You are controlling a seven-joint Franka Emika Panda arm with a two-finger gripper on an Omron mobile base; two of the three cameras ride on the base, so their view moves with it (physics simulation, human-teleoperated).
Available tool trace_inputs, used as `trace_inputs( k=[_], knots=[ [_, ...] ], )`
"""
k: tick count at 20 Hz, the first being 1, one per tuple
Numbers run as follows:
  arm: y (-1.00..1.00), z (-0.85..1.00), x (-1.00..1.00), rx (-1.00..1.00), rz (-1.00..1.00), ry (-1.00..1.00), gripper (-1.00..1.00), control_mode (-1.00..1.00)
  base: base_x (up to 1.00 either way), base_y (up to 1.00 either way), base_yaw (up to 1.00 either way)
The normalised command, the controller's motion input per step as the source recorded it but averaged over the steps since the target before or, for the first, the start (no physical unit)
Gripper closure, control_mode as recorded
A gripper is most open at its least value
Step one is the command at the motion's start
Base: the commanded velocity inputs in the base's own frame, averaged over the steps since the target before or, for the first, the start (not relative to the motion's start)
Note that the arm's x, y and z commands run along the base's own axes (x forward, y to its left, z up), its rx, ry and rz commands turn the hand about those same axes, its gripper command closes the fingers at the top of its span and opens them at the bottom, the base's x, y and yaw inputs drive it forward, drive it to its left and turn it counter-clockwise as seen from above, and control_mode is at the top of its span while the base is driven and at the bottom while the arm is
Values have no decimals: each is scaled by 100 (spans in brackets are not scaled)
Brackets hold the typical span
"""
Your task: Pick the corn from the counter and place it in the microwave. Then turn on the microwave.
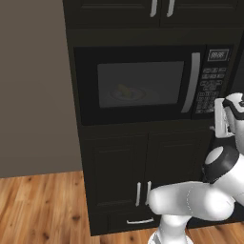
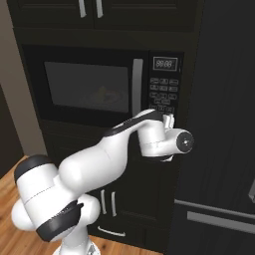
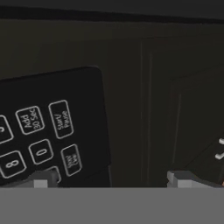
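Note:
The black microwave [image 1: 138, 86] is built into dark cabinetry, and its door is closed behind a curved silver handle [image 1: 193, 83]. Through the grey window the yellow corn [image 1: 125, 91] lies on the turntable plate [image 1: 128, 95]; it shows faintly in the right base view as well [image 2: 102, 92]. My gripper [image 2: 168, 119] hovers just off the lower part of the keypad [image 2: 164, 94]. In the hand view the gripper [image 3: 111, 180] is open with nothing between its fingertips [image 3: 41, 179]. The Start/Pause button [image 3: 60, 119] lies left of centre. The counter is out of view.
Dark cabinet doors with silver handles [image 1: 143, 193] sit below the microwave, and more cabinets are above it. A tall dark panel [image 2: 219, 149] stands right of the keypad. Wooden floor [image 1: 38, 205] and a grey wall [image 1: 33, 86] lie to the left.

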Motion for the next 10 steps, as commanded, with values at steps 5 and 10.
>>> trace_inputs(
  k=[5, 10],
  knots=[
    [-7, -1, 4, 2, 0, 0, -100, -100, 0, 0, 0],
    [-1, -7, 11, 0, 0, 0, -100, -100, 0, 0, 0]
  ],
)
